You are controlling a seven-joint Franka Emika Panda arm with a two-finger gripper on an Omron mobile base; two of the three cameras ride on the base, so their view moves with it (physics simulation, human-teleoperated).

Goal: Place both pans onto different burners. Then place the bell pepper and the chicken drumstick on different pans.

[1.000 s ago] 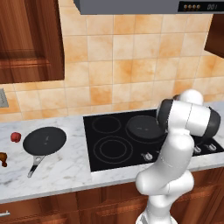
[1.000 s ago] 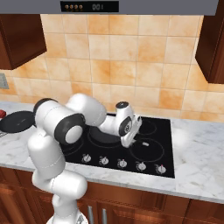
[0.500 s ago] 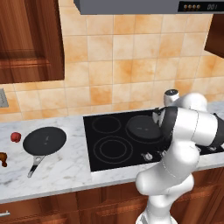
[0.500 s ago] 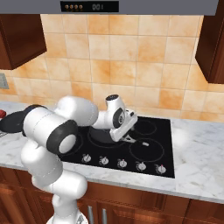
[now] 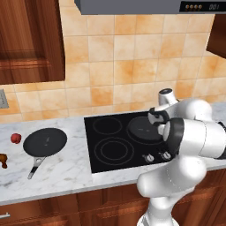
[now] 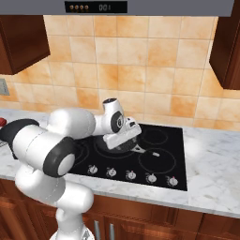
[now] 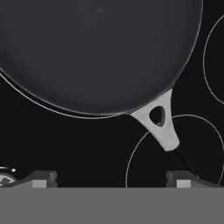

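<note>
Hand [image 7: 109, 177] above the glossy black cooktop [image 5: 110, 152]: you see its fingers spread apart, empty, lifted higher than a second ago. One round black pan [image 7: 96, 52] sits on a rear burner ring [image 7: 26, 94]; the other black pan [image 5: 45, 142] lies on the marble bench [image 5: 66, 172]. Hood display digits read 001.

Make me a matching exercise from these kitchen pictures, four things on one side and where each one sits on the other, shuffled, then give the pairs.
Things:
1. Pan by the gripper
2. Other pan
3. Pepper
4. Drumstick

Places:
A. On the counter's left edge, in front of the red lump
B. On a back burner of the cooktop
C. On the marble counter, left of the cooktop
D. On the counter, just left of a pan

Pairs: 1-B, 2-C, 3-D, 4-A
</note>
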